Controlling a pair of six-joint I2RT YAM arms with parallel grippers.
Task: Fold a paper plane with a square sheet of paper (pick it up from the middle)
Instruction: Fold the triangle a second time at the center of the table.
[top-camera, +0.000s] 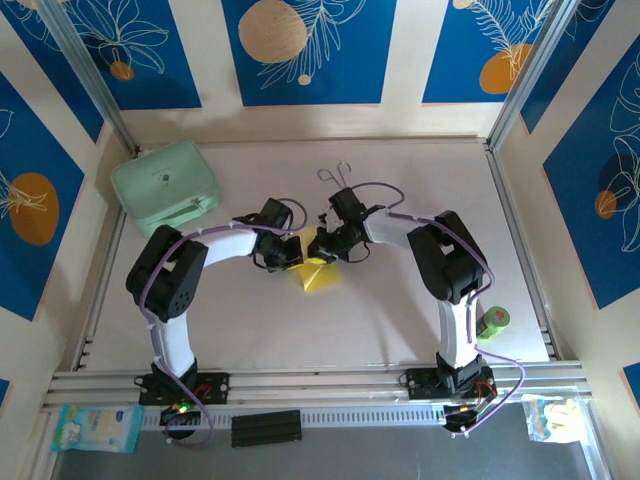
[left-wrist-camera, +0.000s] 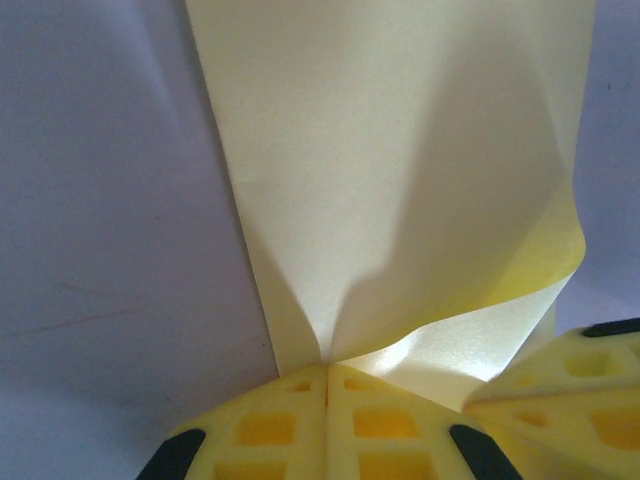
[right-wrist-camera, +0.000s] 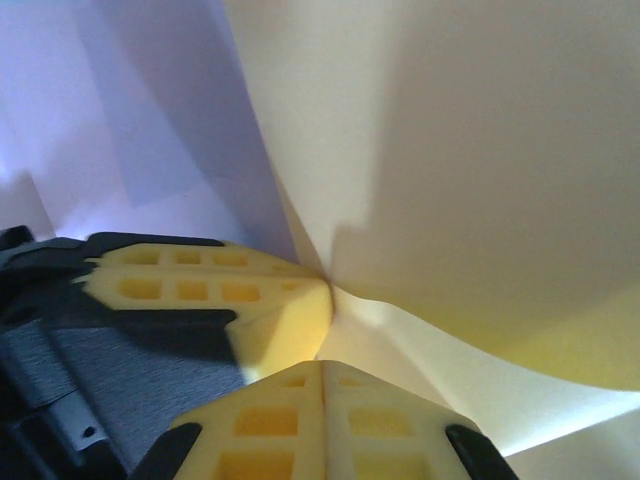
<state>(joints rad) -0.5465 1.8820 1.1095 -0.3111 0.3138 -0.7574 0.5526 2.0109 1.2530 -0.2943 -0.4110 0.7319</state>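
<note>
The square sheet of paper (top-camera: 318, 275) sits near the middle of the table (top-camera: 400, 330), lifted into a creased yellow wedge between the two wrists. The left gripper (left-wrist-camera: 326, 368) has its jaws pressed together on the sheet's lower edge, and the paper fans up and away from that pinch. One side edge runs straight and the other curls over to the right. The right gripper (right-wrist-camera: 322, 365) is shut above the sheet, just beside the left fingertips (right-wrist-camera: 300, 290). Bare tabletop lies open in front of and behind the grippers. The mint-green case (top-camera: 165, 185) rests well apart at the far left, the thin metal tongs (top-camera: 340, 178) lie near the far edge, and a green roll (top-camera: 494, 321) stands by the right rail.
</note>
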